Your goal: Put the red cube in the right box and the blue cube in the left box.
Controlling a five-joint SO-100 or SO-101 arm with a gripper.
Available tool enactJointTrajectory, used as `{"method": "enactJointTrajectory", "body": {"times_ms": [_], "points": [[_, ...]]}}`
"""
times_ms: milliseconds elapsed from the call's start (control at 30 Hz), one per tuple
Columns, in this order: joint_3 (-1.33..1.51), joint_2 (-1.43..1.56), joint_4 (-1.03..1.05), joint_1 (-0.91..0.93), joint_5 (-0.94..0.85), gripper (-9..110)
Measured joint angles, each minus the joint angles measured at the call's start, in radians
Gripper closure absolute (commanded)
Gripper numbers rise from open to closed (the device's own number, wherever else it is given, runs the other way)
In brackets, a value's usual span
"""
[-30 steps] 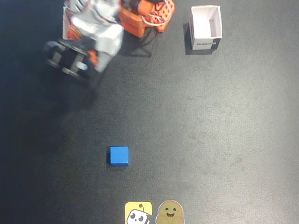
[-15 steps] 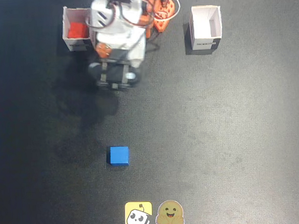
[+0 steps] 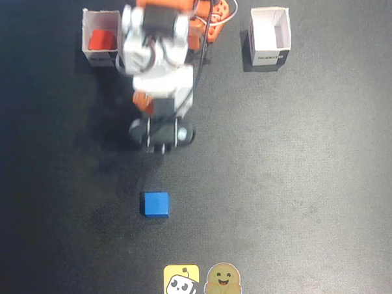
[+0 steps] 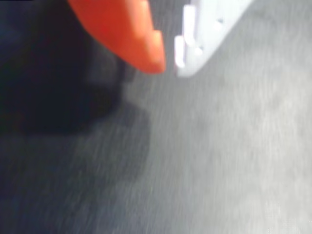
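Dark bench (image 3: 301, 181): blue cube (image 3: 156, 204), two open white boxes (image 3: 101, 38) (image 3: 270, 36), two stickers (image 3: 182, 281) (image 3: 223, 280) at near edge.

Dark print on both box (image 3: 270, 55) fronts – too small to read; no other text.

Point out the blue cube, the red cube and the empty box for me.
Blue cube (image 3: 156, 204), fixed view, top face.
Red cube (image 3: 101, 39), fixed view, top face, inside the left-hand box.
Empty box (image 3: 281, 32), fixed view, right inner wall.

Red cube (image 3: 101, 39) in left box (image 3: 92, 56)
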Motion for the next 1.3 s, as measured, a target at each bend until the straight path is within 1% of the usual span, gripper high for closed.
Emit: {"method": "enactJointTrajectory", "body": {"times_ms": [367, 700, 1300], "points": [[-0.097, -0.19, -0.087, 0.002, 0.0, 99], [-0.229, -0.371, -0.14, 0.002, -0.026, 91], [-0.471, -0.686, -0.146, -0.02, -0.037, 82]]}}
